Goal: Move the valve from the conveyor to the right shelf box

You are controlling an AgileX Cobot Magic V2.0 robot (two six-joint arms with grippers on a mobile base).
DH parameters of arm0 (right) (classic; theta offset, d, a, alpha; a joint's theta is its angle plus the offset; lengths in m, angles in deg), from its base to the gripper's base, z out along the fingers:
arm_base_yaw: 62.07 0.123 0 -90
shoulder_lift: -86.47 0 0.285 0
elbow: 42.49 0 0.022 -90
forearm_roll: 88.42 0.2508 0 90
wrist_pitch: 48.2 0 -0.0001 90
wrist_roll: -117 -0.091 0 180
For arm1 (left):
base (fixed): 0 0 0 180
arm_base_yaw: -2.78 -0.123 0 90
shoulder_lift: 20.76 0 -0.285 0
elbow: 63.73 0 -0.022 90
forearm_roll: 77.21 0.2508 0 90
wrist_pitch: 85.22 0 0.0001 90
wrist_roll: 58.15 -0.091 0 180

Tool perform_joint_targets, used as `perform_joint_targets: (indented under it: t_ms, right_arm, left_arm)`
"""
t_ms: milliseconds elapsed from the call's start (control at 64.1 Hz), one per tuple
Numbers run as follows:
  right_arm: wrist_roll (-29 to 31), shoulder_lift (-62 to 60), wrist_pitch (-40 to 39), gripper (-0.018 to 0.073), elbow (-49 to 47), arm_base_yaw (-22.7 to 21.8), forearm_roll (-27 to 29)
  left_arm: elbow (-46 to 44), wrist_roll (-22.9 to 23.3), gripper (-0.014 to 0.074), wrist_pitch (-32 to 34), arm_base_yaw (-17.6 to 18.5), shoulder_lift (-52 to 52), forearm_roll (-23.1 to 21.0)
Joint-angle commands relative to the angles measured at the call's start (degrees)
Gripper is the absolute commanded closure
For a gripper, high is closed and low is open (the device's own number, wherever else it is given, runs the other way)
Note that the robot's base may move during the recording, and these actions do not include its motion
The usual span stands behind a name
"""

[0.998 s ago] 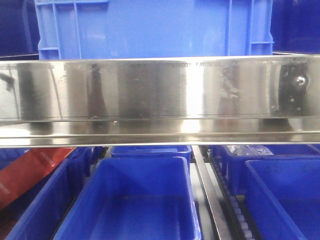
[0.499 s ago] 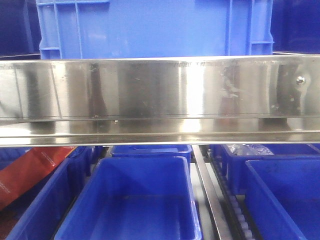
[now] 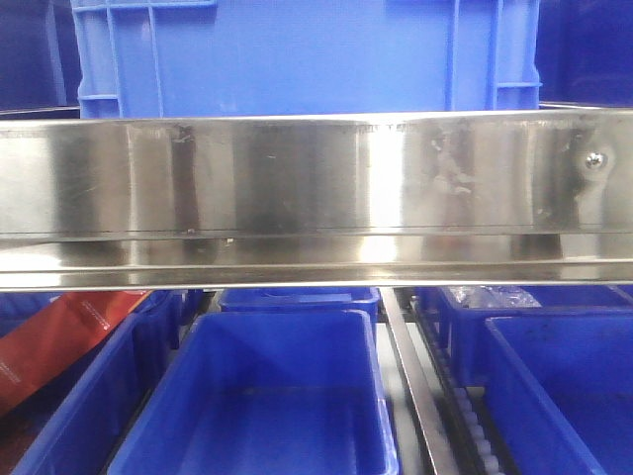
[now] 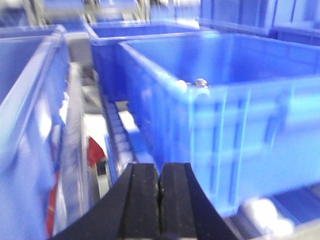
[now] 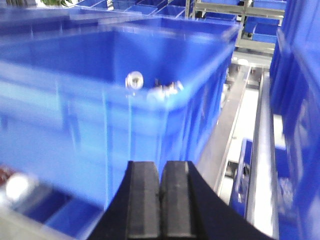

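Neither the valve nor the conveyor shows in any view. My left gripper is shut with nothing between its black pads, pointing along a blue bin on its right. The right gripper is also shut and empty, facing a large blue bin's corner. Small silvery bits sit on that bin's rim and on the rim in the left wrist view; they are too blurred to identify. In the front view a blue shelf bin lies at lower right, and no gripper appears there.
A polished steel shelf rail spans the front view, with a blue crate above it. Below are a middle blue bin, a left bin holding a red packet, and a roller track. More blue bins flank both wrists.
Dark reflections at the left and right ends of the steel rail have faded. The bins and rail have not moved.
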Motion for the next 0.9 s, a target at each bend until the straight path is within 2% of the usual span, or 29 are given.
perform_joint_targets:
  t_ms: [0, 125, 234, 889]
  right_arm:
    - [0.12, -3.18, -4.06, 0.0721, 5.63, -0.14, -0.36]
    - [0.12, -5.3, -6.71, 0.0721, 11.9, -0.14, -0.36]
    - [0.12, -5.3, -7.97, 0.0721, 13.96, -0.14, -0.36]
    - [0.12, -5.3, -9.71, 0.0721, 14.29, -0.14, -0.36]
  left_arm:
    - [5.52, 0.28, 0.0707, 5.5, -0.11, -4.5, -0.47]
    - [12.27, 0.28, 0.0707, 8.92, -0.11, -9.37, -0.47]
    - [14.46, 0.28, 0.0707, 9.15, -0.11, -10.77, -0.47]
    - [14.88, 0.28, 0.0707, 8.83, -0.11, -10.77, -0.47]
